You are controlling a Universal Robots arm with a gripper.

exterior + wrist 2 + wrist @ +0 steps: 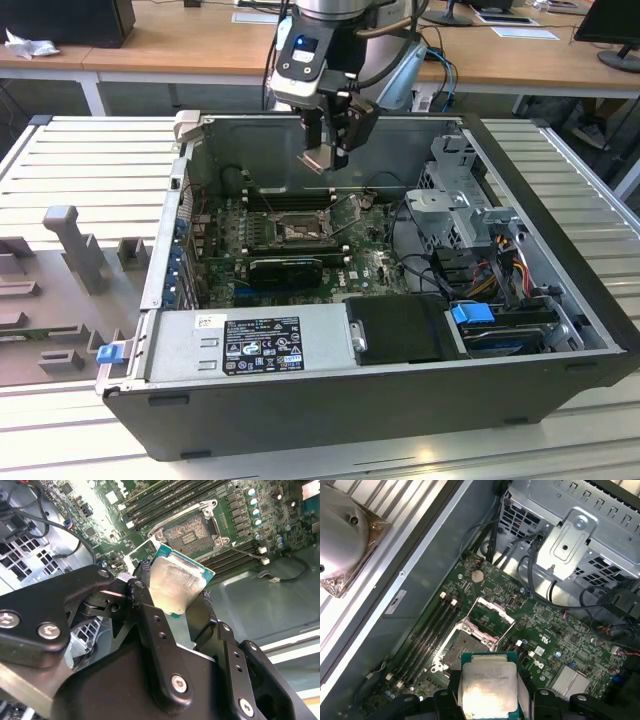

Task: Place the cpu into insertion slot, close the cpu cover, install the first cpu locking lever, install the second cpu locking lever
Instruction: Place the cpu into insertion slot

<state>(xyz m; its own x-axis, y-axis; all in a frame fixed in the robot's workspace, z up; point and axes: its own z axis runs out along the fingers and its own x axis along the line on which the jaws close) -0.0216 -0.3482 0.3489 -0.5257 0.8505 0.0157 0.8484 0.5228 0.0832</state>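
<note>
My gripper hangs above the open computer case, over the motherboard's rear half. It is shut on the cpu, a flat square chip with a pale silver top and green edge, held by two opposite sides. In both wrist views the cpu is up in the air, apart from the board. The insertion slot lies open below it, with bare contacts showing. The cpu cover, a thin metal frame, is tilted up at the slot's right side in the exterior view. A thin wire lever sticks out beside the slot.
Memory slots flank the socket. A silver drive cage with loose cables fills the exterior view's right of the case. A power supply runs along the near wall. A grey fixture tray sits outside on the exterior view's left.
</note>
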